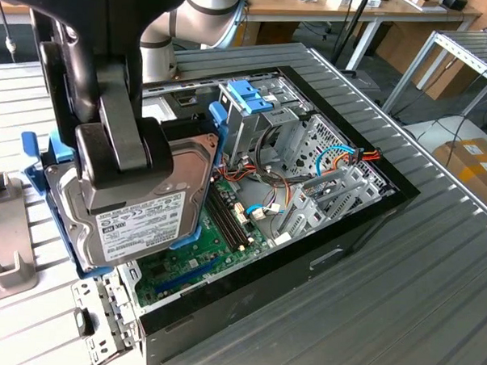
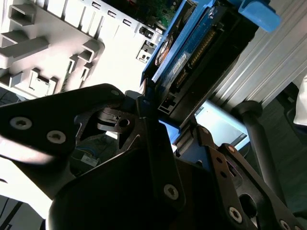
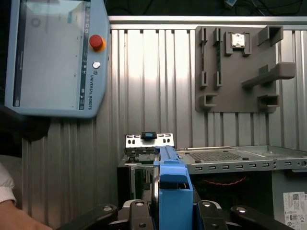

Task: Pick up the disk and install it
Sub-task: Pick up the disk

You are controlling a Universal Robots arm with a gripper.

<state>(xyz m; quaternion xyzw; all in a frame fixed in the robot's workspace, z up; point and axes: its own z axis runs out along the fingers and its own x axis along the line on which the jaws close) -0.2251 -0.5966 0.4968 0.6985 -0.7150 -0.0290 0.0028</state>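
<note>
Black jaws of the gripper (image 1: 114, 173) pinch the disk (image 1: 141, 218) across its flat faces, label side turned outward in the exterior view. Holds that grey metal body with its blue rails up in the air, tilted, above the exterior view's left end of the open computer case (image 1: 321, 263). Hangs over the green motherboard (image 1: 225, 226), not touching it. Leaves the metal drive cage (image 1: 266, 131) and its blue latch (image 1: 249, 95) toward the exterior view's right. Sits, as to the case, on a ribbed metal table (image 1: 416, 311). Shares that table, in the first wrist view, with a grey fixture plate (image 3: 235, 72) and a teach pendant (image 3: 53, 57).
</note>
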